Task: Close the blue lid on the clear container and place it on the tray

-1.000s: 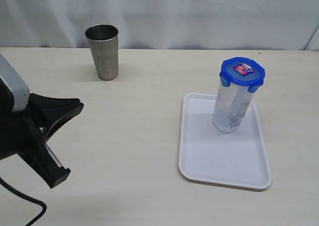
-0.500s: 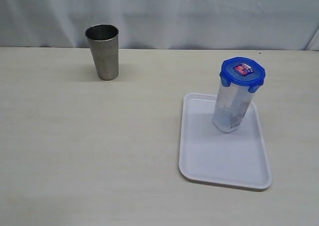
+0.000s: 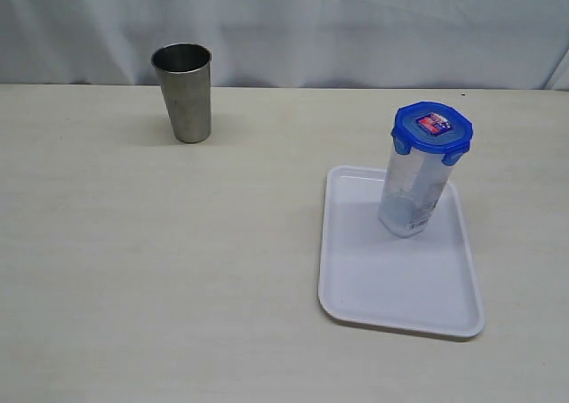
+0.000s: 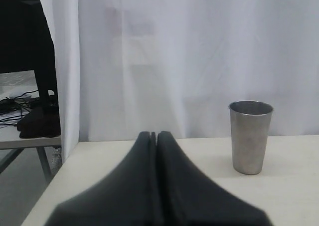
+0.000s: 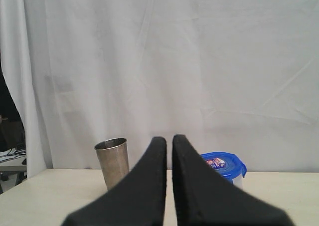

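Standing are one lidded container on one tray, one tumbler; all fingers closed.

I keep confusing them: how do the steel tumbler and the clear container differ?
The steel tumbler is opaque and open-topped; the clear container is transparent, capped by the blue lid. The tumbler stands on the table, the container on the tray. Both stand on their bases.

A pleated white curtain hangs behind the pale wood-grain table, and beside it a second table holds dark cables.
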{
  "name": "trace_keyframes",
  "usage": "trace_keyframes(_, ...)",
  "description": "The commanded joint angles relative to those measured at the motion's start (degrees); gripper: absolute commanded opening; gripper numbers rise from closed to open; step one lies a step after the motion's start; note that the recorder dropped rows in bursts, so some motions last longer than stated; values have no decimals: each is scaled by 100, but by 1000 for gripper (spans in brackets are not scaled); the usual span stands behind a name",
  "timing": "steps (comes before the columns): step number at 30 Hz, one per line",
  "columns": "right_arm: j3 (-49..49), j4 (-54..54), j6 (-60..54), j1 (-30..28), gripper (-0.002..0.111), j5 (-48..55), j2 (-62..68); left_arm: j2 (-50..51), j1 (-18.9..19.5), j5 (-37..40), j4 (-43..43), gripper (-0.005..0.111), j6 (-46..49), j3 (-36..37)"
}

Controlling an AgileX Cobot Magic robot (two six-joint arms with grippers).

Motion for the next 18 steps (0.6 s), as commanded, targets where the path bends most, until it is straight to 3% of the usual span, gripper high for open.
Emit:
trace_keyframes(1,19,7,-49,2,5,13,-31,-311,10,56,2,0,-49,14)
trace_keyframes(7,19,7,-49,2,5,13,-31,-796,10,384,-10,0,-74,14)
trace_keyframes(18,19,7,-49,2,5,13,-31,-796,10,398,-10,0,-504,14)
